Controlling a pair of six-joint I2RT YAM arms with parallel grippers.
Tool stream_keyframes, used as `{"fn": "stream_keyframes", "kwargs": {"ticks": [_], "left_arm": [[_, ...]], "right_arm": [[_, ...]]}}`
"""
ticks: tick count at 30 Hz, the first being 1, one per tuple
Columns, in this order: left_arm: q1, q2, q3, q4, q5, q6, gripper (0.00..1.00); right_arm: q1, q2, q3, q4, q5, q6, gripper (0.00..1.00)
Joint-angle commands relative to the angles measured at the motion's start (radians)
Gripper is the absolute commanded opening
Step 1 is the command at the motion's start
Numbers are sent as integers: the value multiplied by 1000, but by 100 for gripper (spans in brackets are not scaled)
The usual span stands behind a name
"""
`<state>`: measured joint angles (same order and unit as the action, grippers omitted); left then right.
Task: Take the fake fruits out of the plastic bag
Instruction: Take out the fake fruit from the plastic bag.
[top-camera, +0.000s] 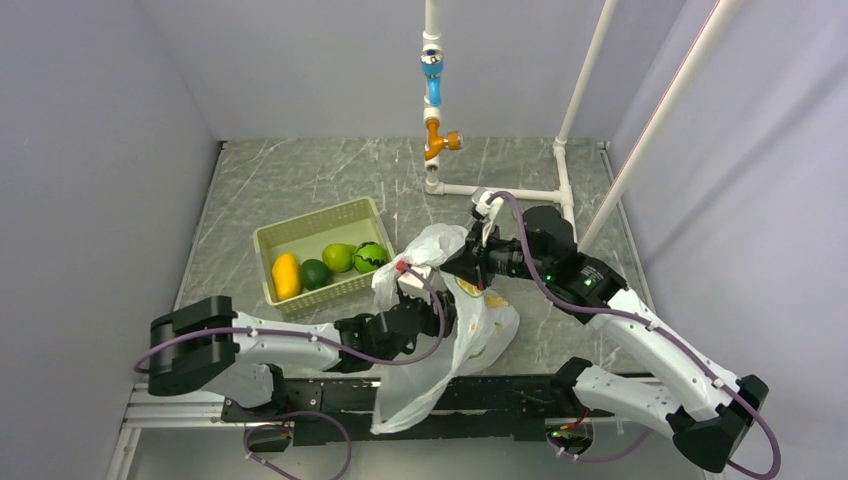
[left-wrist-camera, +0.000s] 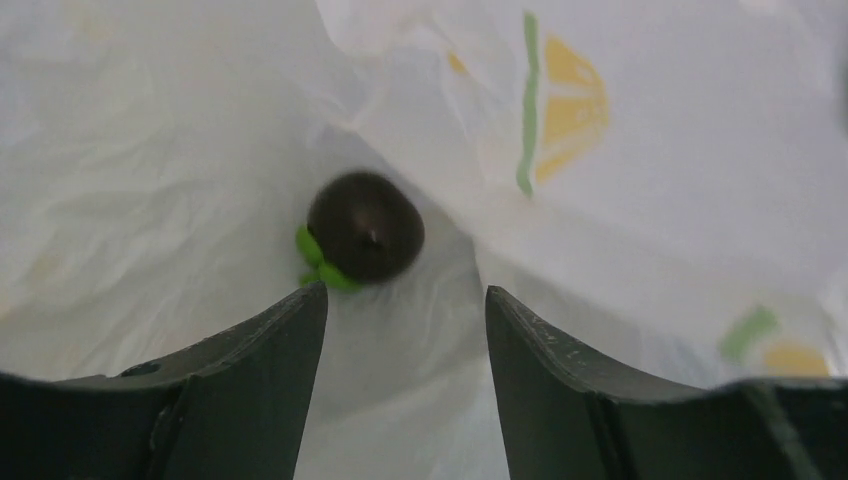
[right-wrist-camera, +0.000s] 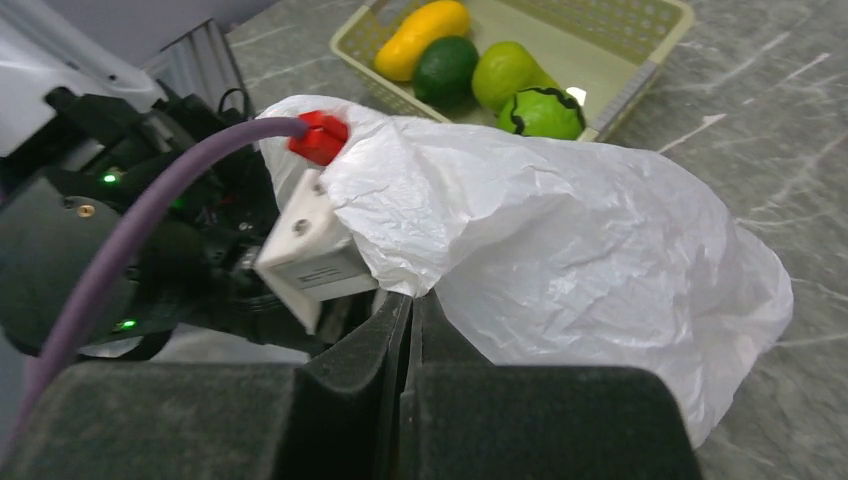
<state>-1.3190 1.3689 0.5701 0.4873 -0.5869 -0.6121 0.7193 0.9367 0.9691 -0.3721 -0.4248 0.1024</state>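
The plastic bag (top-camera: 470, 330) lies in front of the arms, its mouth lifted. My right gripper (right-wrist-camera: 413, 297) is shut on the bag's upper edge (right-wrist-camera: 520, 210) and holds it up. My left gripper (left-wrist-camera: 405, 300) is open inside the bag (left-wrist-camera: 150, 200), its fingertips just short of the dark brown-black round fruit (left-wrist-camera: 365, 226) with green leaves, which lies deeper in. In the pale green basket (top-camera: 300, 232) lie the yellow mango (top-camera: 286, 274), the small green fruit (top-camera: 315, 273), the green pear (top-camera: 339, 256) and the dark-striped green ball (top-camera: 370, 256).
A white pipe frame (top-camera: 565, 160) with a blue and orange fitting (top-camera: 433, 100) stands at the back of the marble table (top-camera: 300, 175). The basket also shows in the right wrist view (right-wrist-camera: 640, 40), beyond the bag. Grey walls close both sides.
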Motion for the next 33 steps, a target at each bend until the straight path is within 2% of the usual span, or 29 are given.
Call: {"fn": "stream_keyframes", "kwargs": {"ticks": [1,7,10,18,21,23,26,33], "left_arm": [[20,60,85,-16,-53,-9,69],[30,147,132,-43,-63,-26,84],[40,217,161,-66,-72,-45,99],[54,410,241,-114,-32,-82,99],[91,444,229,-45,19,-70,90],[110,455,228,5,62,-51,75],[122,444,229,30,133,-17,58],[121,269,160,11,227,27,34]], "right_arm": [[-13,-4,31,38,-130,35,0],[-20,2,4,47,-167,41,0],[-23,0,-7,47,-168,45,0],[-33,-32,-38,28,-146,41,0],[-33,-42,-50,25,-143,42,0],[-34,-54,-56,18,-126,41,0],[-34,-70,-62,-10,-95,26,0],[-34,-111,-99,-75,50,7,0]]}}
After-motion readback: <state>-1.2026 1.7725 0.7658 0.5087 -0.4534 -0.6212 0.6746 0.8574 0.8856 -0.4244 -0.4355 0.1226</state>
